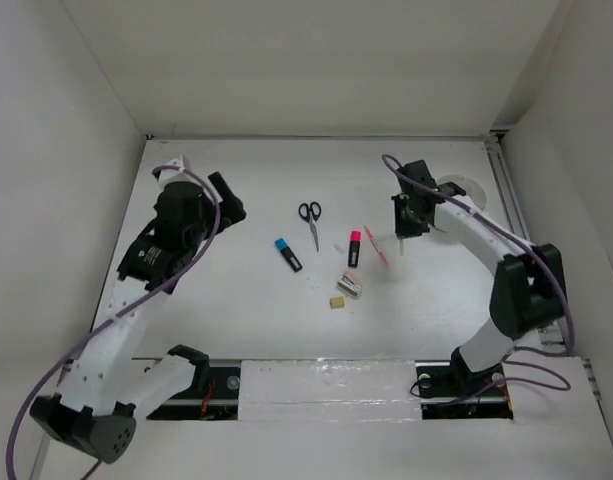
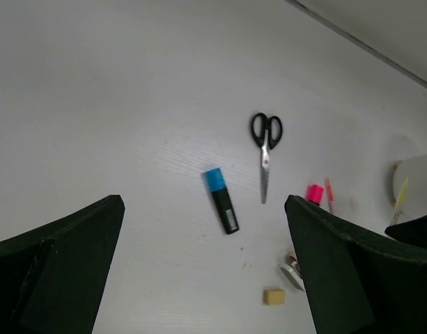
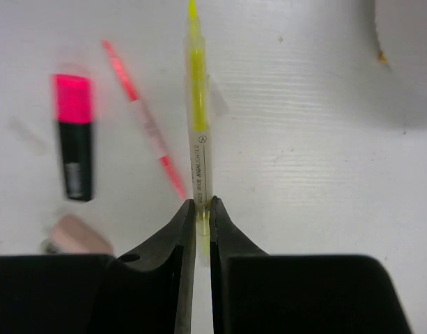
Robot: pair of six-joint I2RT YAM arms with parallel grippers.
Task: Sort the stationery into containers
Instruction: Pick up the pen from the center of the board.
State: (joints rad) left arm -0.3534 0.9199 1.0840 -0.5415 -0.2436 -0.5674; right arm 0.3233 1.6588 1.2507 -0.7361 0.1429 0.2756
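Observation:
My right gripper (image 3: 203, 205) is shut on the pale yellow highlighter (image 3: 198, 104) and holds it off the table, close to the round white cup (image 1: 468, 187). In the top view the right gripper (image 1: 406, 230) has the highlighter (image 1: 399, 246) sticking out below it. On the table lie black-handled scissors (image 1: 310, 220), a blue-and-black highlighter (image 1: 288, 254), a pink-and-black highlighter (image 1: 354, 246), a pink pencil (image 1: 376, 243), a grey-pink sharpener (image 1: 350, 285) and a tan eraser (image 1: 337, 301). My left gripper (image 1: 231, 207) is open and empty, raised to the left of them.
The cup is partly hidden by the right arm; its edge shows in the right wrist view (image 3: 408, 42) and the left wrist view (image 2: 415, 184). White walls enclose the table on the left, back and right. Cables hang along both arms.

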